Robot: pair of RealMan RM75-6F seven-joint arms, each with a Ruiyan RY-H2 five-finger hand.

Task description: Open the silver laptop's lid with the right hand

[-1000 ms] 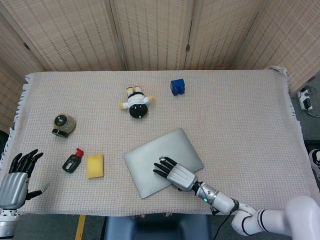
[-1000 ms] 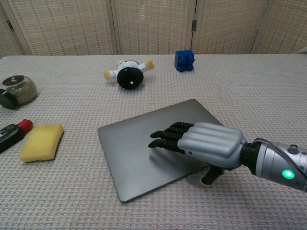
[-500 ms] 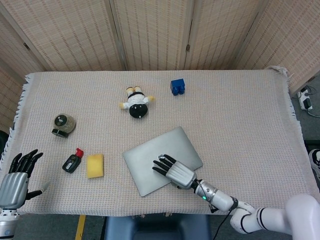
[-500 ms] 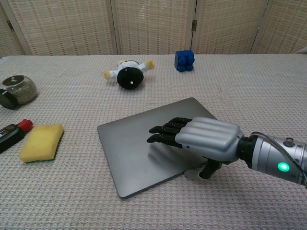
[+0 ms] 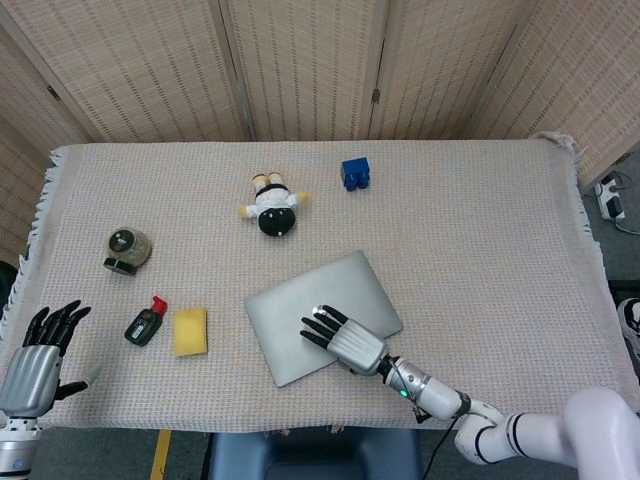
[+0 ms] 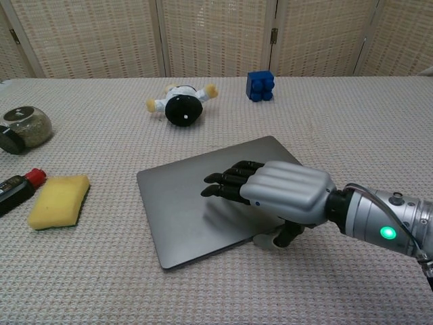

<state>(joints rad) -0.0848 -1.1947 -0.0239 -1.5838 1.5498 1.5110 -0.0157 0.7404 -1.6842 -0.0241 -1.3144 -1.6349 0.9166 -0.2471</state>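
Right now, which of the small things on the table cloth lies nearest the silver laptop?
The yellow sponge, just left of the closed silver laptop. The black-and-white plush doll, blue block, round jar and black-and-red bottle all lie farther off.

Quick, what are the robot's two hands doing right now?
Left hand: open, holding nothing.
Right hand: fingers on the silver laptop, thumb at its edge; a grip cannot be told.

A worktop (image 5: 480,220) covered by a beige woven cloth with a fringed left edge fills the scene. Behind its far side stand folding screens (image 5: 300,60) of tan woven panels. At far right, a power strip (image 5: 610,197) lies on grey floor.
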